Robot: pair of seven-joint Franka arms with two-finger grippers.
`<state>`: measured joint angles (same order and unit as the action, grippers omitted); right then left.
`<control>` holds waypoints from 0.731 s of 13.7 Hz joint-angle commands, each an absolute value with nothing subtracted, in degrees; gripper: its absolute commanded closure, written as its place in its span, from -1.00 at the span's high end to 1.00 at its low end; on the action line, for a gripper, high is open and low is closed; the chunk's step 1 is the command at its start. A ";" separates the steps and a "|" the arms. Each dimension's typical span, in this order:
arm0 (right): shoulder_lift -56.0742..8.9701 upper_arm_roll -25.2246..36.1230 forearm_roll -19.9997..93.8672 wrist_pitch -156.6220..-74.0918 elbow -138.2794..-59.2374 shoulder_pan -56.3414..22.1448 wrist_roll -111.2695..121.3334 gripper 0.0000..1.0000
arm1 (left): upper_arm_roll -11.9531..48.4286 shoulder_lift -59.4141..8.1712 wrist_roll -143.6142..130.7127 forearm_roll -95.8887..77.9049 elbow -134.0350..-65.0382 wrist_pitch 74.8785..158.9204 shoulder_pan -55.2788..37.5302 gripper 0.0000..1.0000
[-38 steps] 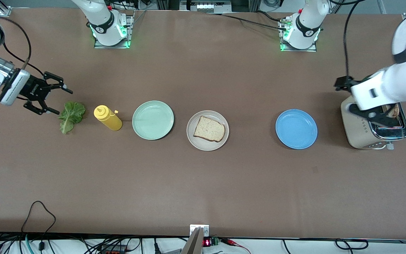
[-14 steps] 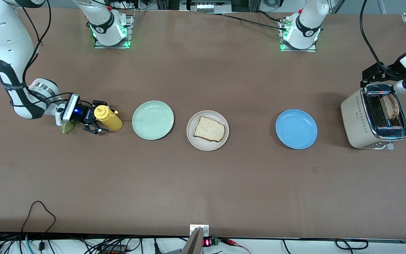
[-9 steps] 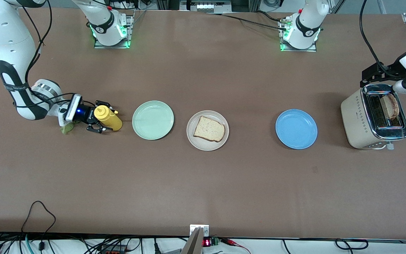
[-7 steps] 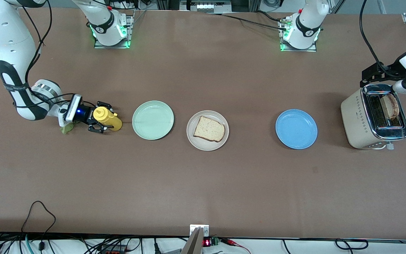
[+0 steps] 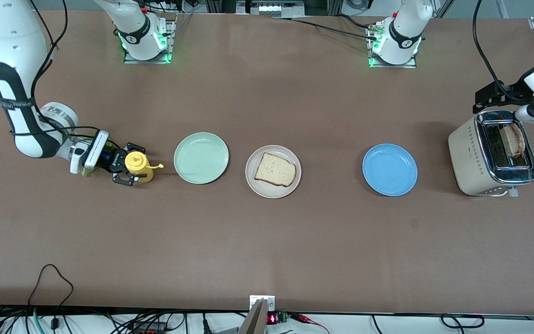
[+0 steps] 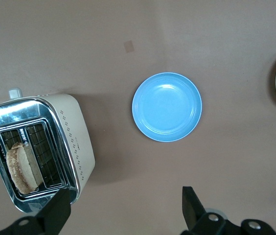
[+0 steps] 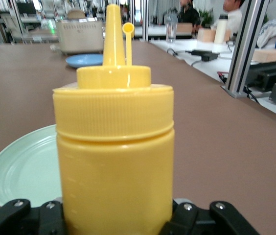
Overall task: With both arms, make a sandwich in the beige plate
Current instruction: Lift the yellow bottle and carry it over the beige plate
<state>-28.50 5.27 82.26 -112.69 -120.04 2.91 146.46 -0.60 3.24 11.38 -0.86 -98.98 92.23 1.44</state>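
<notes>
1. Currently, the right gripper (image 5: 130, 170) clasps the yellow mustard bottle (image 5: 138, 165) beside the mint-green plate (image 5: 201, 157).
2. The left gripper (image 6: 123, 213), fingers spread wide, hovers over the toaster (image 5: 492, 160).
3. The beige plate (image 5: 257, 185) holds one bread slice (image 5: 275, 170); next, probably mustard onto it.

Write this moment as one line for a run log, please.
right gripper: shut on yellow bottle | left gripper: open, over toaster | beige plate: one bread slice

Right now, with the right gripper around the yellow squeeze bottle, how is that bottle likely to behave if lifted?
The yellow squeeze bottle looks like soft plastic, so the right gripper may dent it. Its smooth, round wall could slip or twist. The open nozzle cap suggests it might leak if tilted.
</notes>
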 commanded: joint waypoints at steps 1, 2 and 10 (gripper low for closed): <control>-20.85 5.80 77.45 -122.48 -121.46 -2.18 137.49 -0.58 | -0.53 3.52 10.81 -1.14 -98.17 91.32 0.88 1.00; -19.53 5.80 76.13 -126.35 -121.38 -4.46 135.11 -0.57 | -0.53 3.43 10.81 -1.23 -97.74 91.23 0.88 1.00; -16.44 5.89 62.25 -151.50 -121.46 -20.11 120.26 -0.57 | -0.53 3.08 10.90 -1.32 -97.29 91.23 0.88 1.00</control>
